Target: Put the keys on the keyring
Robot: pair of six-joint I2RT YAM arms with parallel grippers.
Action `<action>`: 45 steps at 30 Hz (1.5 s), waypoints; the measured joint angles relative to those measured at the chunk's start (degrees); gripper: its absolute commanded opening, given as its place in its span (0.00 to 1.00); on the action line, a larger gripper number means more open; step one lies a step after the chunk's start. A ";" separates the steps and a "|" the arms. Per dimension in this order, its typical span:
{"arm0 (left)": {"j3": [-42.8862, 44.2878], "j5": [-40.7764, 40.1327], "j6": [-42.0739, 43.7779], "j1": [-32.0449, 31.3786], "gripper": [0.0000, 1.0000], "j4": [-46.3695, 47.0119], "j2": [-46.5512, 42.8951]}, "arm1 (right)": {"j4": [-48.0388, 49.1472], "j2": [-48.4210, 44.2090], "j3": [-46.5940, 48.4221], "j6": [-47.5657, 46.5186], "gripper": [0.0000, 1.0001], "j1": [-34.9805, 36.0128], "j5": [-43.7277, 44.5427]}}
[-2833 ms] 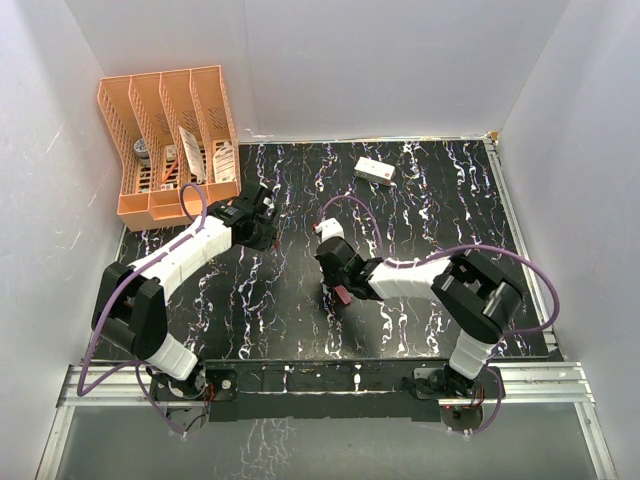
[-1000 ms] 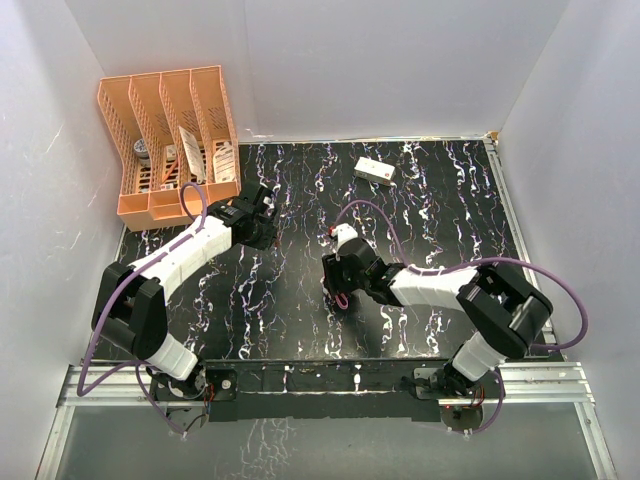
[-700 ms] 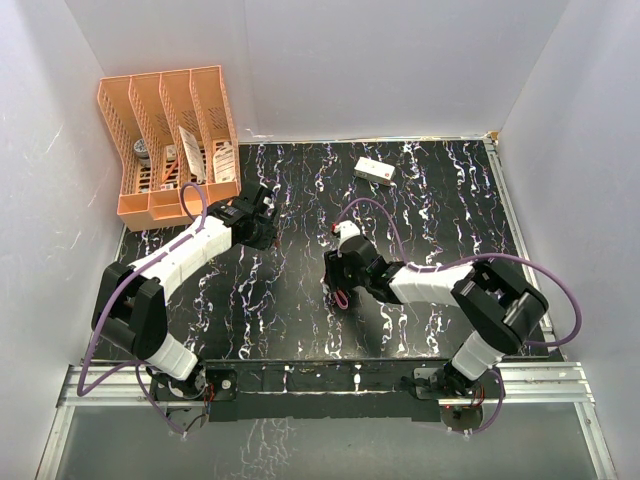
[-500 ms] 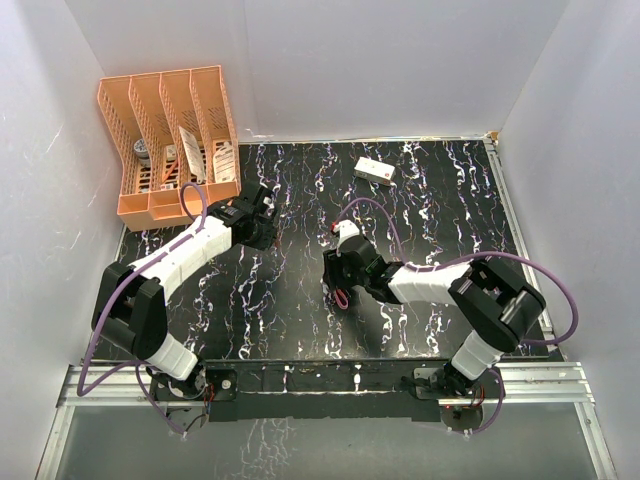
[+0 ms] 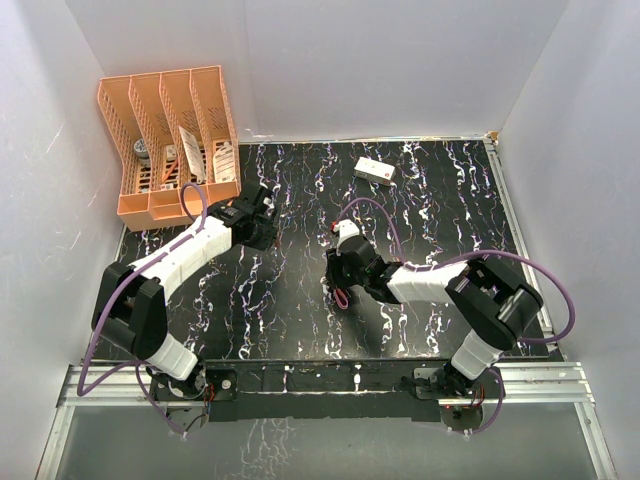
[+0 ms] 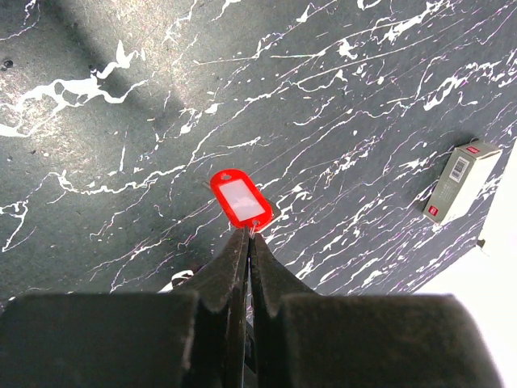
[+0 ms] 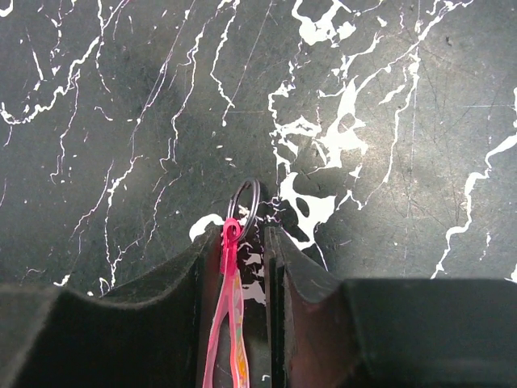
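Left gripper (image 6: 247,236), fingers pressed together, pinches the red-headed key (image 6: 241,200) at its near end, the red head jutting beyond the tips above the black marbled table (image 6: 121,97); a white box (image 6: 462,179) lies well apart, near the table's edge. Right gripper (image 7: 241,231), jaws narrow, is closing on the keyring's pink tag (image 7: 230,267), the thin metal ring (image 7: 258,198) standing just past the fingertips

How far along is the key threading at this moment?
Nothing is threaded yet: the keyring carries only its pink tag. The left gripper pinches the red-headed key, and the tag sits between the fingers of the right gripper. Left: bringing key and ring together and threading.
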 measured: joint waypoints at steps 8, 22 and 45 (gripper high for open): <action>-0.33 0.00 0.00 0.00 0.00 0.15 0.00 | 0.33 0.35 0.00 -0.02 0.01 0.00 0.20; -0.42 0.07 1.14 0.00 0.00 3.34 -0.17 | 2.97 -10.82 -4.57 -2.89 0.00 -3.78 -4.42; -0.44 1.95 4.81 -2.75 0.00 14.99 -2.69 | 33.18 -16.87 -19.58 -16.55 0.00 -4.90 -16.65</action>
